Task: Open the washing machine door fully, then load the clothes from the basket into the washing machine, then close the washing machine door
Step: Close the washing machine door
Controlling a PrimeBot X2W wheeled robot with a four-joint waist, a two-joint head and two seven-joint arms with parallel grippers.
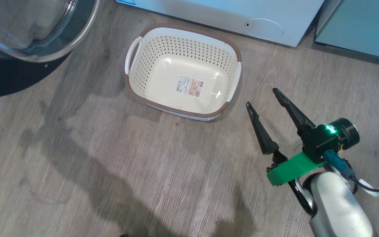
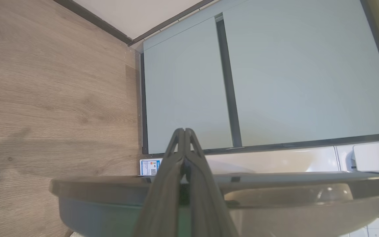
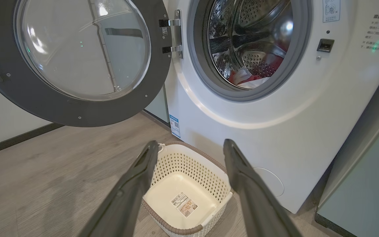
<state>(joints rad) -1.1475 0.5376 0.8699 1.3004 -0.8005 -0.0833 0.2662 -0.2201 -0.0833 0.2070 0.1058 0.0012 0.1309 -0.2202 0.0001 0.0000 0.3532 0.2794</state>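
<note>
right jaws standing spread, gripping nothing | left jaws pressing together beside the round black-rimmed glass washing machine door, hanging wide open | small white perforated plastic basket sitting on the floor at 10 o'clock of right jaws | bright red-and-white fabric clothes lying inside white front-loading washing machine

Paper label on basket floor: barcode, print too small to read
Blue sticker, lower front corner of washing machine: QR code, text illegible
Chinese lines, upper front: too blurred to read
</note>
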